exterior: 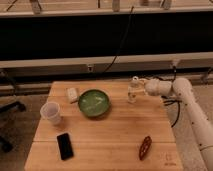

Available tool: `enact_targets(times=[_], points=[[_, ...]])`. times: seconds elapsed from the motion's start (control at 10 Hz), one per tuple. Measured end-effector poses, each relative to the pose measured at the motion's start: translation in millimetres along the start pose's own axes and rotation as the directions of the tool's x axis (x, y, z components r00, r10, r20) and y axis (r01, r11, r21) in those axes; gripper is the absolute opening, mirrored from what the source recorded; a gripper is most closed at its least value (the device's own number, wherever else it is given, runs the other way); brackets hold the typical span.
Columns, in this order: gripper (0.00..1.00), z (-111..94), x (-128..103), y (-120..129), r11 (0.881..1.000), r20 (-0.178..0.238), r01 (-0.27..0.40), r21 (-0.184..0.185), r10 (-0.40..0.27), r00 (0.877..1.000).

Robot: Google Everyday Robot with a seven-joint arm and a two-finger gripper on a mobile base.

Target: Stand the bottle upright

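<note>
The arm is a smooth off-white tube (197, 120), chunky and rounded, with bulbous ball-like joints where the segments meet, kind of like stacked pale capsules. Above the back right part of the wooden table sits the small whitish two-finger gripper (135, 90), same creamy plastic as the rest. A thin dark cable (175, 107) loops down beside the arm, I think attached to it. Small dark dots visible, maybe markings or screws.

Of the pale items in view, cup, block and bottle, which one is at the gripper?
The bottle, held in the gripper above the back right part of the table. The white cup and small whitish block sit to the left of the green bowl.
</note>
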Motion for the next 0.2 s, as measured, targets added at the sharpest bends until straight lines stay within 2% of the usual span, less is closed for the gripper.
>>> enact_targets(times=[0.2], points=[[0.00,3.6,2.8,2.4,1.000,-0.004,-0.001,-0.002,0.001,1.000]])
